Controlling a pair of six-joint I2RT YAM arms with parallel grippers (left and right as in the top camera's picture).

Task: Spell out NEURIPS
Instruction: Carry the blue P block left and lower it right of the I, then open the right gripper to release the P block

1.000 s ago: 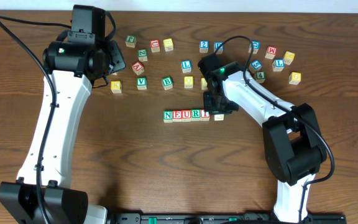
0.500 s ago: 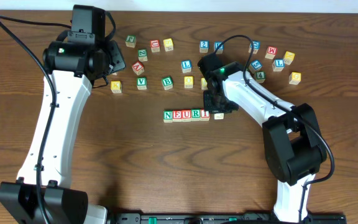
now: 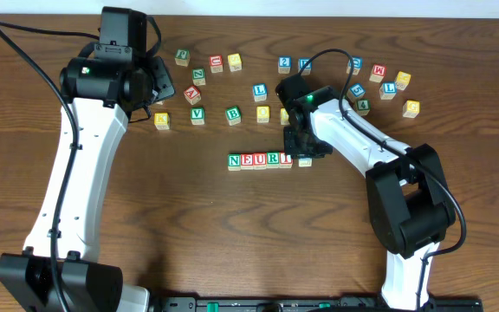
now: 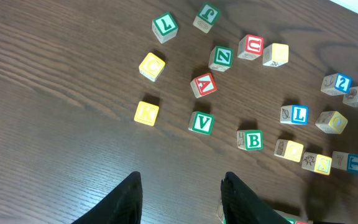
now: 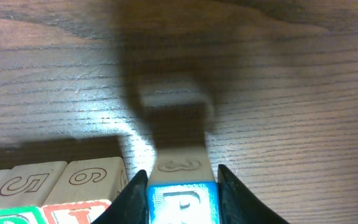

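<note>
A row of cubes [image 3: 260,160] reading N, E, U, R, I lies mid-table. At its right end my right gripper [image 3: 305,152] points down at the table. In the right wrist view that gripper [image 5: 182,173] is opening around a blue-lettered P cube [image 5: 183,202], and both fingers flank its sides. The P cube sits just right of the row's last cubes [image 5: 95,180], with a narrow gap between. My left gripper [image 4: 182,177] hangs open over bare wood, holding nothing. In the overhead view the left gripper [image 3: 158,82] is near the loose cubes at the back left.
Loose cubes lie scattered along the back: a yellow K [image 4: 146,112], a green V [image 4: 201,122], a green B [image 4: 252,140], a blue L [image 3: 259,90] and several more to the right [image 3: 388,82]. The right arm [image 3: 362,139] reaches in from the front right.
</note>
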